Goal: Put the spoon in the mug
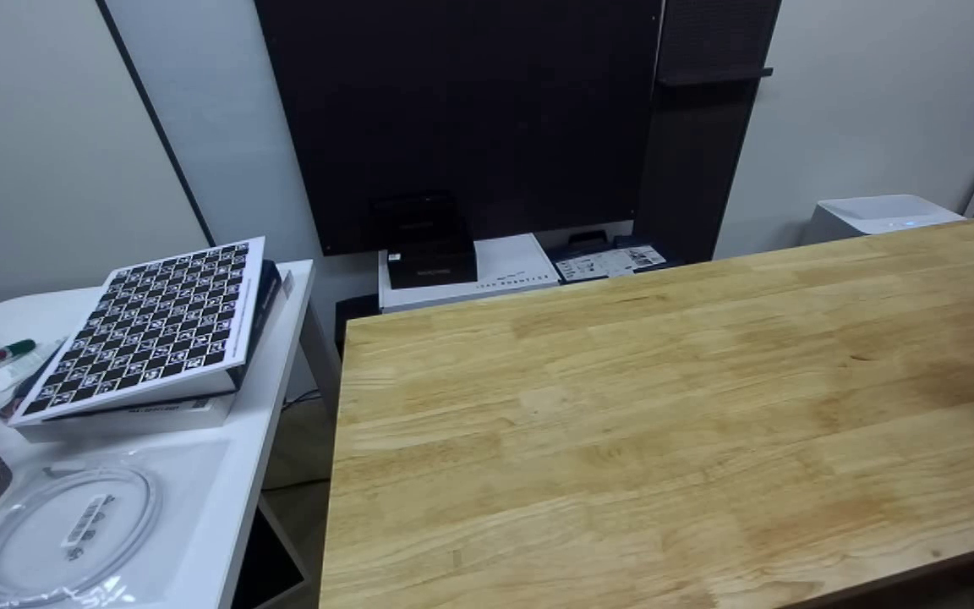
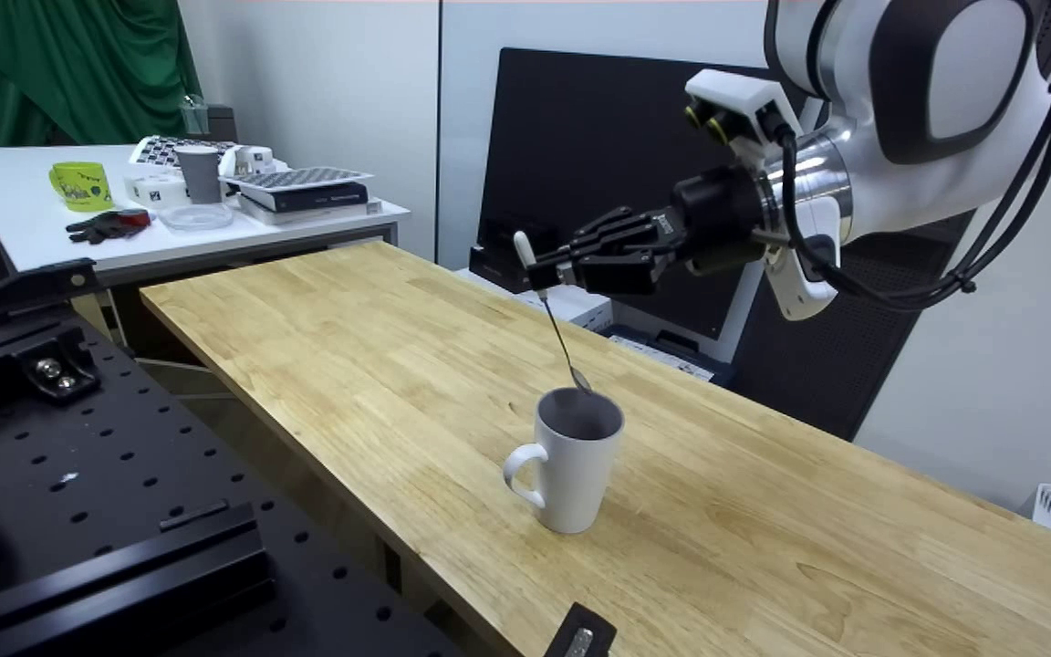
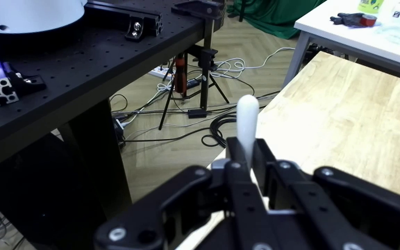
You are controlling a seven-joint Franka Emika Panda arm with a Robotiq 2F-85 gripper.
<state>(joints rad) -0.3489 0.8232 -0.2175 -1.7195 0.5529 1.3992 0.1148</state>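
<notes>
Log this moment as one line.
jaws: shut on spoon by its white handle | spoon: tilted, bowl end low | mug: upright on table | spoon over mug opening: unclear | release: not yet

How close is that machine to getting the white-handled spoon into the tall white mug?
Done: the slender white-handled metal spoon is off the pale wooden tabletop. In hand: the black two-fingered gripper holds its handle, bowl apparently near the tall white mug. Left: lowering it in and releasing; the bowl isn't down inside yet.
</notes>
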